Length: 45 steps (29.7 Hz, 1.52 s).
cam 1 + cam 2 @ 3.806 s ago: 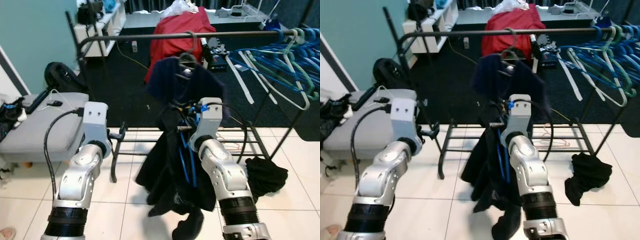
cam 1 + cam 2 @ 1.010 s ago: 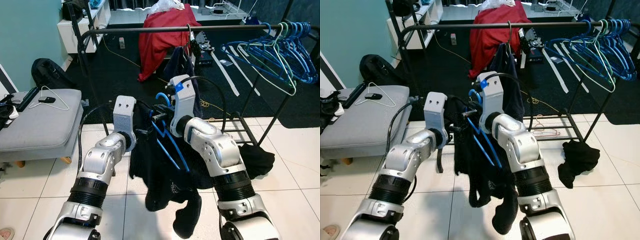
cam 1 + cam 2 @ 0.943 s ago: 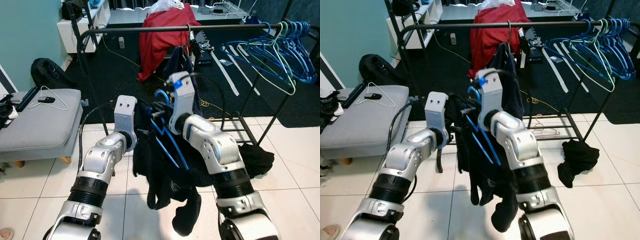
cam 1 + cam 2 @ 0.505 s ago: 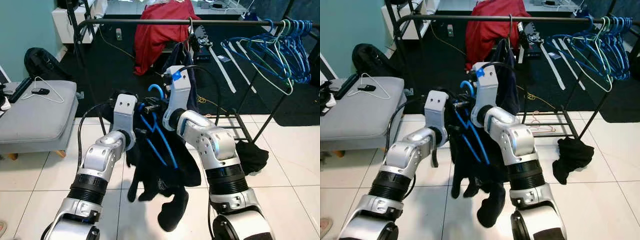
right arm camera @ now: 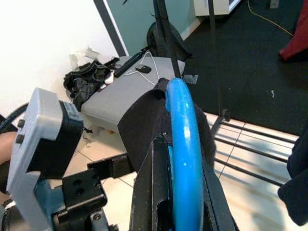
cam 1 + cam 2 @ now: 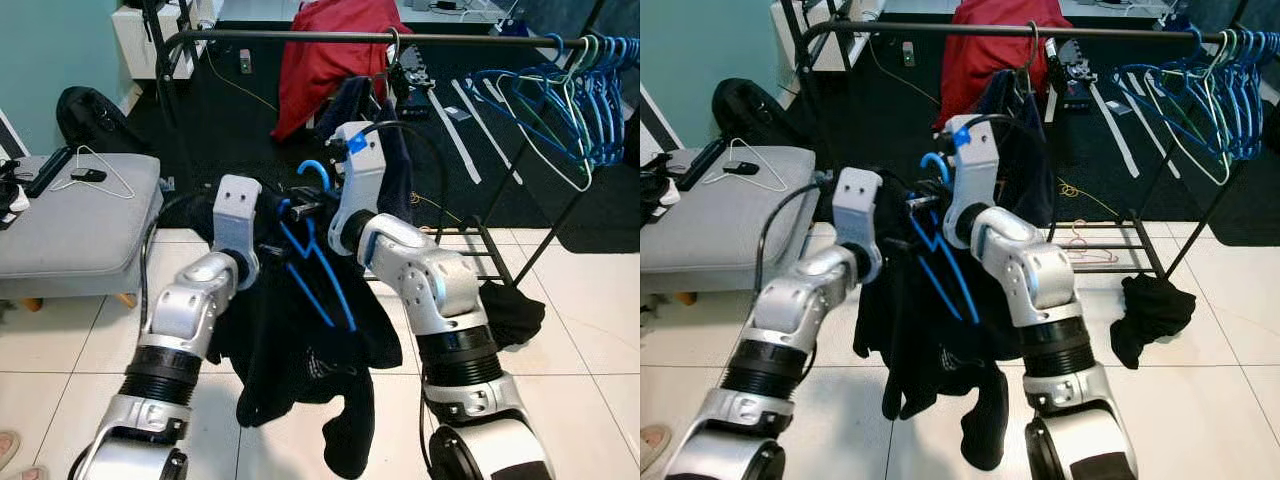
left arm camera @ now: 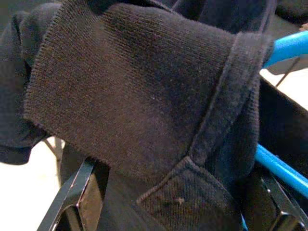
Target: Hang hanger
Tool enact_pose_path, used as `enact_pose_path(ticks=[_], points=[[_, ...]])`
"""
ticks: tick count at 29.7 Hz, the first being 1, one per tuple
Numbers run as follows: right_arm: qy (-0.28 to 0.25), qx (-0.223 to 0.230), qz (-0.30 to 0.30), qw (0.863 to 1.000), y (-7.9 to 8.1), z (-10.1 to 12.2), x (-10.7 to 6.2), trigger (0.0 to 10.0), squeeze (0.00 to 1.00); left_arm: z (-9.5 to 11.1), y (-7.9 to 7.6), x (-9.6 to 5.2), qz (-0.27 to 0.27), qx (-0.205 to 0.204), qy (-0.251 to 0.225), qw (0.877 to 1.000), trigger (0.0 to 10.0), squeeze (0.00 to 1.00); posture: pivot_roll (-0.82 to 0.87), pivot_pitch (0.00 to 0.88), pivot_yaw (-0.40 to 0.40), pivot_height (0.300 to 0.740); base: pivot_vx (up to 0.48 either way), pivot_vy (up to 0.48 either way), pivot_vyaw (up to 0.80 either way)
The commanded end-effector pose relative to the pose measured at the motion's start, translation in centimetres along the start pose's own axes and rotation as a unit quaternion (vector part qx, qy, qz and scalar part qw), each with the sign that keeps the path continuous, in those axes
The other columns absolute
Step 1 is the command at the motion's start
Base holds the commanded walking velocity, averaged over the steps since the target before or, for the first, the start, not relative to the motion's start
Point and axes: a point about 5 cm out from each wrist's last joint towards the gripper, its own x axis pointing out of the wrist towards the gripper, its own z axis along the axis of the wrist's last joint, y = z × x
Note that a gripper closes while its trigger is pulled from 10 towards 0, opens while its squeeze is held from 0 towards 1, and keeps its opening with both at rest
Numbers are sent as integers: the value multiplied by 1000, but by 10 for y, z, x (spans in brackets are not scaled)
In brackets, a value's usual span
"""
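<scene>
The right arm now holds the black top [image 6: 300, 350] a bit higher than before. The right gripper [image 6: 300, 208] is closed on the blue hanger [image 6: 315, 262] just under its hook. The left gripper [image 6: 268, 250] is open around the top's cloth at the hanger's 9 o'clock side. The rail [image 6: 300, 37] waits at 12 o'clock. Next, the hook probably must go up and over that rail.

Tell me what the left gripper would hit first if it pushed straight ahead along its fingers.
Most likely the black garment: in the left wrist view it drapes right across the left gripper, over the blue hanger. Depth beyond is unclear.
</scene>
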Motion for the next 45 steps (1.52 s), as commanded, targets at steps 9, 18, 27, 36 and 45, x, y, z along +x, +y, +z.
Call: enact_pose_path(ticks=[9,18,27,36,45], points=[[5,1,5,1000,0,0,-3,10000,0,-7,12,-6,-1,14,8,1000,10000,0,-29,241,3,740,0,0,0],[1,-1,7,1000,3,3,-4,10000,0,-11,6,-2,-3,31,15,999,9255,0,-33,240,7,740,0,0,0],[-2,-4,4,1000,1,6,-6,10000,0,-8,13,-1,16,43,7,999,0,0,-34,242,5,740,0,0,0],[6,-9,-9,1000,-2,-4,-10,10000,0,-4,18,-4,31,40,-28,998,0,0,-6,201,21,740,0,0,0],[19,-24,-34,999,-5,-20,-18,10000,0,-26,7,-13,58,29,-34,997,0,0,-30,106,5,740,0,0,0]])
